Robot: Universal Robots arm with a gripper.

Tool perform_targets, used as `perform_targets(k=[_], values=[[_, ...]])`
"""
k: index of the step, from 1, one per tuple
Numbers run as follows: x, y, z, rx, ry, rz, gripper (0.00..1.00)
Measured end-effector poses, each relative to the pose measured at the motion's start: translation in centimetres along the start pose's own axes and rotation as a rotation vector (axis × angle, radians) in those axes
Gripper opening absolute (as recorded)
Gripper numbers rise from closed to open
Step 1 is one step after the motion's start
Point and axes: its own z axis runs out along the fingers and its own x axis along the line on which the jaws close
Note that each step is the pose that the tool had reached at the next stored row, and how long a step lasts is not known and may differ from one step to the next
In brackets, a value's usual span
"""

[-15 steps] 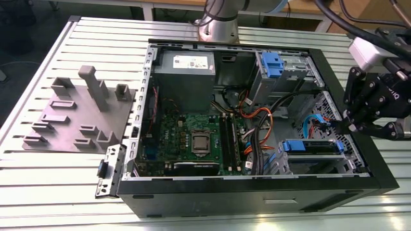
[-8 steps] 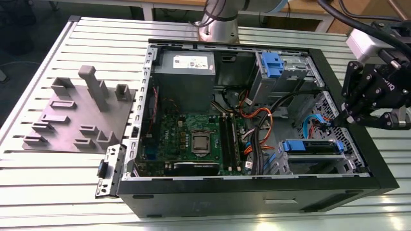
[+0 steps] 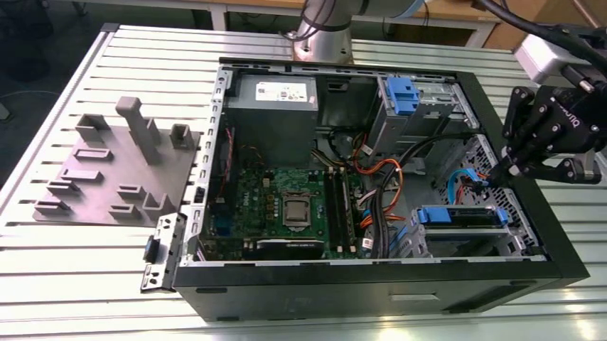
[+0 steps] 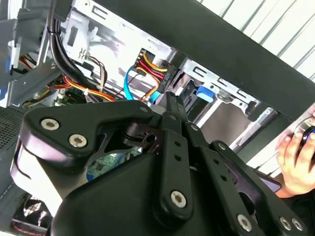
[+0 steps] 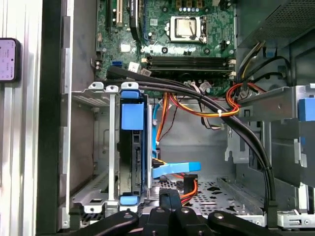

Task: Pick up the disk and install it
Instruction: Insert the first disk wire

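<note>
Slatted metal table (image 3: 67, 284) carries open PC case (image 3: 379, 288) & grey fixture plate (image 3: 104, 177).

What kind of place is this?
Probably a robotics lab workbench: an open desktop computer case lies on a slatted metal table, with a robot arm's base and a grey fixture block beside it.

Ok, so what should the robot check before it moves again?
1. Disk in its slot: the disk sits inside the drive cage. Ok.
2. Disk pushed all the way in: cannot tell.
3. Pincer free: the pincer is shut with nothing in it. Ok.
4. Cables out of the way: the blue cable lies right by the pincer's tips. Not ok.
5. People clear: a hand is beside the computer case. Not ok.
</note>
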Motion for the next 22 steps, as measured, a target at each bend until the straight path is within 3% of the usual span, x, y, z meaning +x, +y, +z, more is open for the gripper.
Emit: perform_targets(k=[5,8,10,13,17,20,22], values=[[-0.62,-0.43,0.38,-0.0368,0.0004,0.001,0.11],[-0.73,-0.79,0.48,-0.0523,0.0023,0.005,0.11],[-0.78,-0.97,0.52,-0.0577,0.0095,0.007,0.11],[-0.94,-1.01,0.54,-0.0596,0.0251,0.008,0.11],[-0.94,-1.02,0.54,-0.0598,0.0264,0.008,0.11],[-0.97,-1.02,0.55,-0.0613,0.0279,0.008,0.24],[-1.04,-1.05,0.56,-0.0642,0.0313,0.009,0.24]])
